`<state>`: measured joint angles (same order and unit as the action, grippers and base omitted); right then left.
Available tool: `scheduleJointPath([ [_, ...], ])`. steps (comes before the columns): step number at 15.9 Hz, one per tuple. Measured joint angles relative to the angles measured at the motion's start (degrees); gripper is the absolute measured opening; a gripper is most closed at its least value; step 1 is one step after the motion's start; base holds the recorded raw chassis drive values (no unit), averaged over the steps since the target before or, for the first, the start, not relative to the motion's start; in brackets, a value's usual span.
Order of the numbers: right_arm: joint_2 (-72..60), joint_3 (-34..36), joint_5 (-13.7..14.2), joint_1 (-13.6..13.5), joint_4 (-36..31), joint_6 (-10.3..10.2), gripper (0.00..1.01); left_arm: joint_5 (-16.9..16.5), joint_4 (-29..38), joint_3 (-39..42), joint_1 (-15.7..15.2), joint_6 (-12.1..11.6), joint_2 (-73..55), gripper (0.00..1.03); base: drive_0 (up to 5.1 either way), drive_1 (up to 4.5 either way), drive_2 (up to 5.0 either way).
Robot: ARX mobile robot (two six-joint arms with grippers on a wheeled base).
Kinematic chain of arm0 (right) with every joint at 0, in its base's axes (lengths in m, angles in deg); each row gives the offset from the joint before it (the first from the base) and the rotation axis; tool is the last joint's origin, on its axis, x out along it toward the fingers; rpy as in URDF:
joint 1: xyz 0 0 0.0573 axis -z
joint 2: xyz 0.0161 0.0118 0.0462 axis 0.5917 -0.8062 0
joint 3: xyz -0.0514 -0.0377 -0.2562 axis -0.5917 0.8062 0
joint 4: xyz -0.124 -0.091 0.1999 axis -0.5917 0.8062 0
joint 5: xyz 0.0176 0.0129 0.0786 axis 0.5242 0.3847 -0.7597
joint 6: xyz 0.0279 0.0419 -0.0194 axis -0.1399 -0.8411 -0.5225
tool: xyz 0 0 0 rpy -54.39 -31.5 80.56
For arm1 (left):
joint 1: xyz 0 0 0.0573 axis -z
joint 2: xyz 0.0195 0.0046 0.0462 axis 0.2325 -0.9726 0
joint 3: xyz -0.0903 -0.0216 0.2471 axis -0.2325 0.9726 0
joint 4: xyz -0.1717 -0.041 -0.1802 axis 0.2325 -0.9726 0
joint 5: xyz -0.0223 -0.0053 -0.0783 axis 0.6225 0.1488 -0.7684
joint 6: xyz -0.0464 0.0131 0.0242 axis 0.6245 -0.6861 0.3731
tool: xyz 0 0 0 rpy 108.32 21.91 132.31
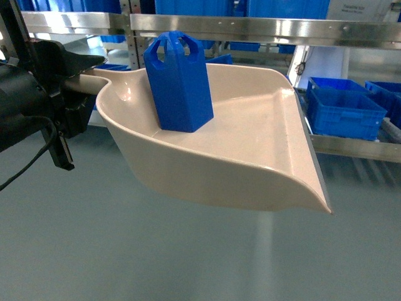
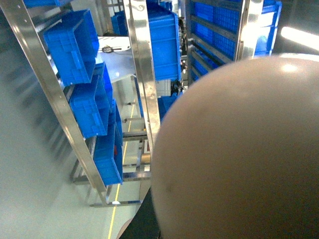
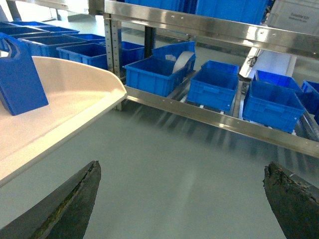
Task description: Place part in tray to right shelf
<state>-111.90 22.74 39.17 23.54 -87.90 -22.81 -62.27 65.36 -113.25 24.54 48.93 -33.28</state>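
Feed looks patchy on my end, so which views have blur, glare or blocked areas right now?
Head: sharp; tray and part clear, mild sheen on the shelf rail. Left wrist: the tray's underside fills much of the frame, with a glare spot; left edge smeared. Right wrist: floor streaked with blurred reflections below the rail; blue crates sharp, fingertips dark.

In my tray [image 1: 250, 150], the part [image 1: 180, 81] stands upright at eleven o'clock; the shelf [image 1: 263, 28] lies behind at twelve.
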Motion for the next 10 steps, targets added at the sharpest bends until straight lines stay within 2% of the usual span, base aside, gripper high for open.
scheduleJointPath([
  [10,0.0,-0.02,0.0,0.0,-0.02,-0.02,0.98,0.07,0.0,0.0,0.04,0.0,0.0,0.14,-1.6,-1.63,-1.6],
])
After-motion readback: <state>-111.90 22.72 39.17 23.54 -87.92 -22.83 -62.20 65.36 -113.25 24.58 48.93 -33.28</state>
